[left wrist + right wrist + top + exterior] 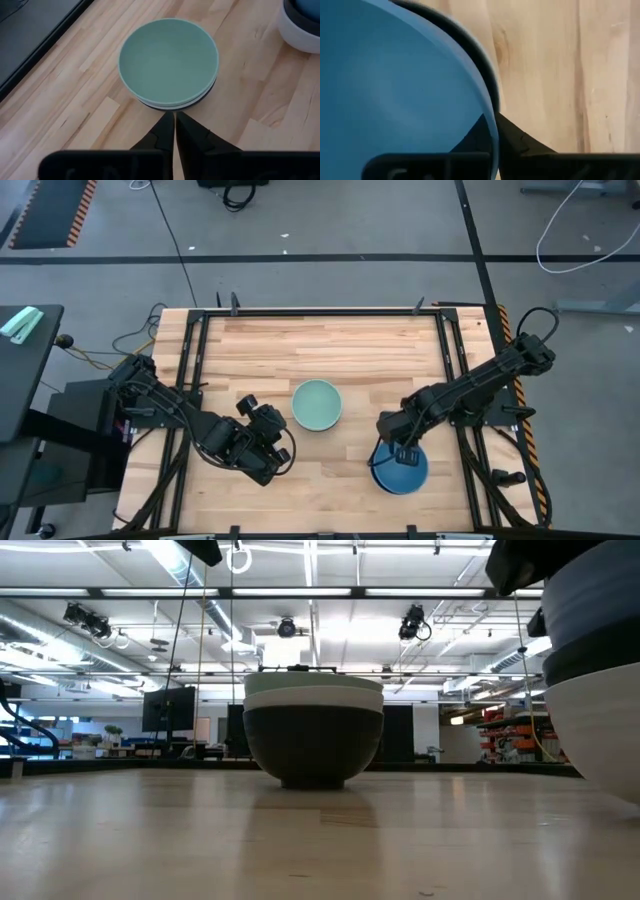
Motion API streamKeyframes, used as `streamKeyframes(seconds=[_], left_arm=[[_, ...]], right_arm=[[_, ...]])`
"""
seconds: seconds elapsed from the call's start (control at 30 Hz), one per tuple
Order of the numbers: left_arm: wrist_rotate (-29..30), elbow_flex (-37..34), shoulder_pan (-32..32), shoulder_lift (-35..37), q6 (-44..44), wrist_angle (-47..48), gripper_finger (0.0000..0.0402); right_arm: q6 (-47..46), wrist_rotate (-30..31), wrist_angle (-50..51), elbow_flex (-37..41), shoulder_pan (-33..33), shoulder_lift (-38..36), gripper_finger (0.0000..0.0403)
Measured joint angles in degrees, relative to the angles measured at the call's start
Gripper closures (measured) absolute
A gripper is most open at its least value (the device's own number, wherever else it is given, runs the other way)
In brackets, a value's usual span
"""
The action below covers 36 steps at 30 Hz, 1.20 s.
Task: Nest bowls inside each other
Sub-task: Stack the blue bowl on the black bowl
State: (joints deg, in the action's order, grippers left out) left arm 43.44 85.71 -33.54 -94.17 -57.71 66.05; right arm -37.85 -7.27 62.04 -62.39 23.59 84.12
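Observation:
At the table's middle stands one stack: a mint green bowl (pixel 316 404) (pixel 168 62) nested in a white bowl, which sits in a black bowl (pixel 313 745). Near the right front is a second stack, with a blue bowl (pixel 402 470) (pixel 395 90) on top, partly inside a black bowl (pixel 489 75), inside a white bowl (pixel 600 730). My right gripper (pixel 402 451) (pixel 495 137) points down, shut on the blue bowl's rim. My left gripper (pixel 276 444) (pixel 175 125) hangs shut just left and near of the mint stack, touching nothing. My right gripper pinches the blue bowl's rim (pixel 493 120) on the side toward the table's far edge, one finger (pixel 476 134) inside the bowl and one (pixel 520 141) outside. The fingers come from above, pointing down. The bowl is not yet fully nested in the black bowl below it.
Bare wooden table lies between the two stacks and toward the far edge (pixel 330 340). A black frame rail (pixel 455 350) runs along the table's sides. Both arms reach in from the outer edges.

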Motion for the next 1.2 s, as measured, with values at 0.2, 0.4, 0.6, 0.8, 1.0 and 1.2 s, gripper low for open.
streamKeyframes(seconds=[0.2,0.4,0.6,0.8,1.0,1.2], left_arm=[[0.0,0.0,0.0,0.0,0.0,0.01,0.0373],[0.0,0.0,0.0,0.0,0.0,0.01,0.0373],[0.0,0.0,0.0,0.0,-0.02,-0.01,0.0381],[0.0,0.0,0.0,0.0,-0.04,-0.05,0.0374],[-0.2,0.0,0.37,0.0,-0.02,-0.05,0.0376],[-1.19,0.0,1.84,0.0,0.01,-0.07,0.0379]], right_arm=[[0.17,-1.59,-0.02,0.0,0.02,-0.02,0.0393],[0.8,-2.66,-1.33,0.0,0.03,-0.01,0.0397],[1.99,-4.24,-1.7,0.0,0.02,2.78,0.0398],[3.88,-6.1,-2.14,-0.12,0.04,5.98,0.0399],[2.3,-5.61,-2.23,-0.09,0.04,5.62,0.0395],[0.0,-5.1,-2.21,-0.05,0.04,4.66,0.0366]])
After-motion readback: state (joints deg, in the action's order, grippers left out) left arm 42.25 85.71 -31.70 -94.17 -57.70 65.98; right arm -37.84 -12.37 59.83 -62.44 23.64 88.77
